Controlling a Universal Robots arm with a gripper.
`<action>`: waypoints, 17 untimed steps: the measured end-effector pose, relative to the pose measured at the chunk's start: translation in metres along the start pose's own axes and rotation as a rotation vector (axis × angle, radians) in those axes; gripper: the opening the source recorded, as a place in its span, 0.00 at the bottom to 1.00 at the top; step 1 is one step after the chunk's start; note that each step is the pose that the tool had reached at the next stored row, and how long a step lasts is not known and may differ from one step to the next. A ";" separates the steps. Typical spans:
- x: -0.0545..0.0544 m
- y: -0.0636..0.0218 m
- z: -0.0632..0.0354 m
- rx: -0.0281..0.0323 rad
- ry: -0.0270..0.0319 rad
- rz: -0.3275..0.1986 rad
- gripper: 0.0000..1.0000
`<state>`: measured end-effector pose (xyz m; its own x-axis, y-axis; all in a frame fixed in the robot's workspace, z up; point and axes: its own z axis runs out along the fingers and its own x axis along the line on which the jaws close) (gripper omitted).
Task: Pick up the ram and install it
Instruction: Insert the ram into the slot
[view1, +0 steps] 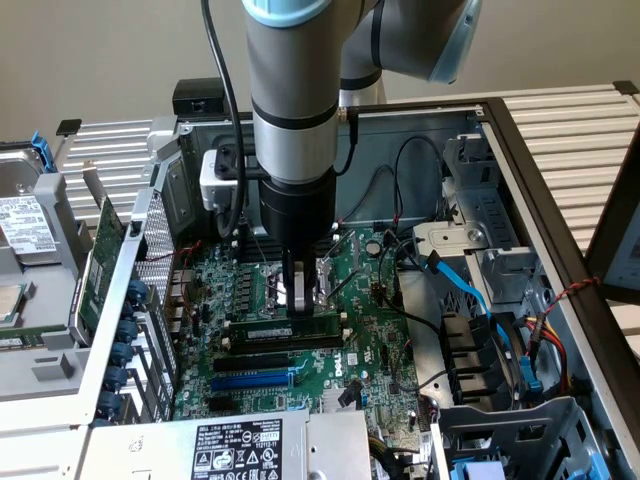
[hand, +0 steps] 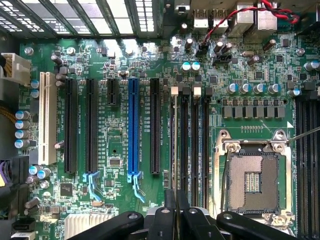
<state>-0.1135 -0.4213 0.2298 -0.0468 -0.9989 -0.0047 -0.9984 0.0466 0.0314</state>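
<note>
The ram (view1: 262, 330) sits pinched in the near-closed gripper (view1: 293, 306).

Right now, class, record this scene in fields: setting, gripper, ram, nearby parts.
setting: open computer case, motherboard facing up
gripper: pointing straight down, shut on the ram's top edge
ram: standing on edge along a black memory slot; full seating cannot be told
nearby: processor socket open, blue slot empty
outside case: hard drive at the exterior view's left
</note>
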 end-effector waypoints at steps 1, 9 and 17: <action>0.000 0.0000 -0.0001 0.0001 -0.0001 0.000 0.13; 0.000 0.0003 -0.0016 0.0075 -0.0002 0.000 0.13; 0.000 0.0016 -0.0016 0.0100 -0.0002 0.000 0.13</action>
<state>-0.1150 -0.4208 0.2315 -0.0467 -0.9989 -0.0049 -0.9987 0.0465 0.0215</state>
